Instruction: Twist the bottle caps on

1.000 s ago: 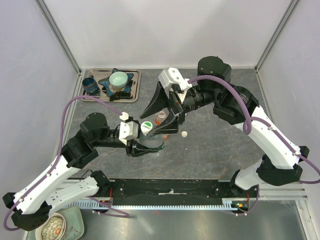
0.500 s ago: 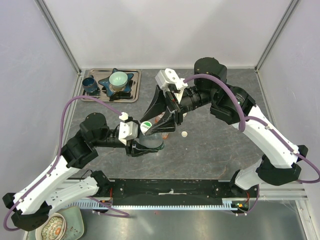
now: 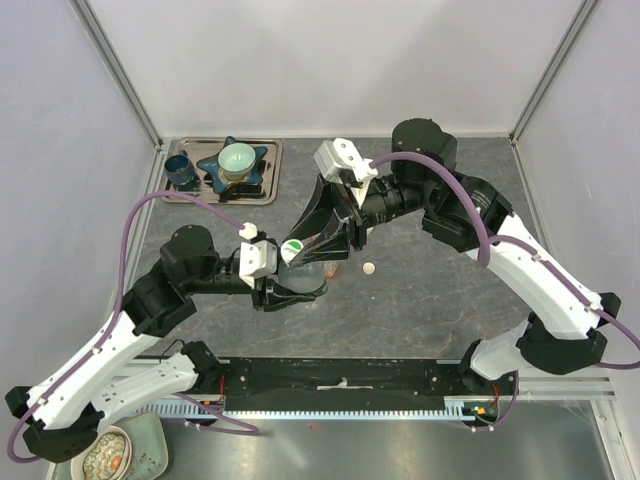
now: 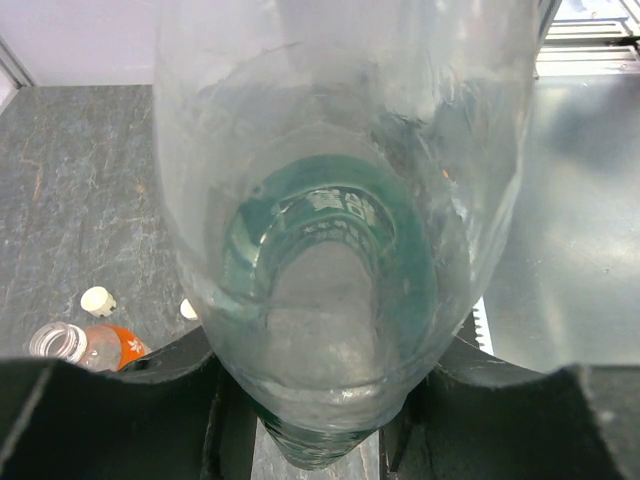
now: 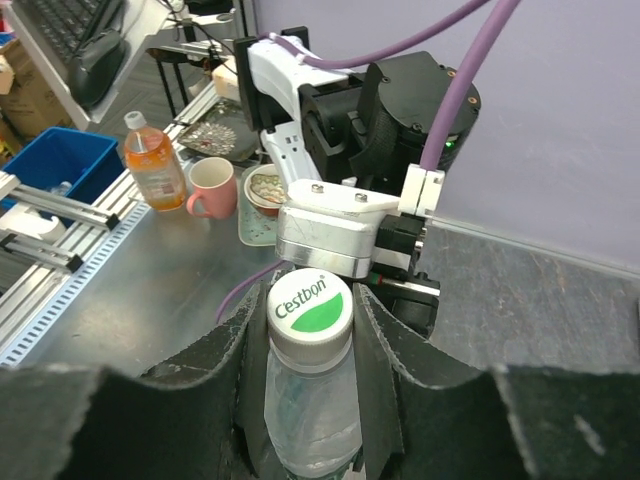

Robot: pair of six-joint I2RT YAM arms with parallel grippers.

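Left hand (image 4: 320,425) grips bottle (image 4: 330,150), right hand (image 5: 312,340) clamped on its cap (image 5: 312,303); mid-screwing, next needs a tightening twist.

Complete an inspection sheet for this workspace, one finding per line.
Surface: grey table, no spills seen.
Job's things: green-tinted bottle wearing its cap; orange bottle seemingly uncapped; loose cap on table.
Clutter: tray with blue cup and green bowl.
Grippers: left gripper holds that bottle's body; right gripper shut on its cap.
Cables: purple cable on each arm, snagging nothing.
Surroundings: pale walls; pink mug beyond the table.
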